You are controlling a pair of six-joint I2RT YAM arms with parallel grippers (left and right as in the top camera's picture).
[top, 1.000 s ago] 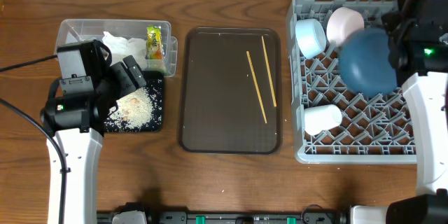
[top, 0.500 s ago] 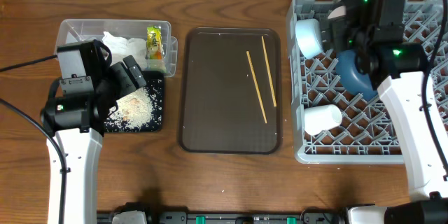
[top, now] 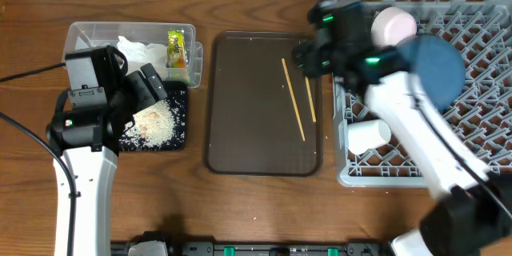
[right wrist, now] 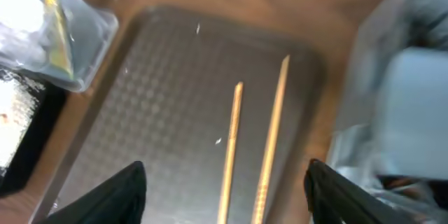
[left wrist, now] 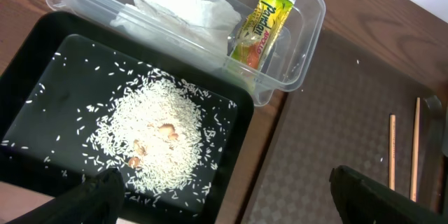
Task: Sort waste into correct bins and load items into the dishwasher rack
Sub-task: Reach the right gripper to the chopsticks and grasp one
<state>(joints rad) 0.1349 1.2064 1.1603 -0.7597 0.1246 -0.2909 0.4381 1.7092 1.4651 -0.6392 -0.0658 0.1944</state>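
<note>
On brown tray, two chopsticks; rack holds apparently four dishes.

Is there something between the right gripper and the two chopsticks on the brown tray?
Nothing visible does. In the right wrist view the right gripper hangs open above the two chopsticks, which lie uncovered on the brown tray. Nothing lies over them.
</note>
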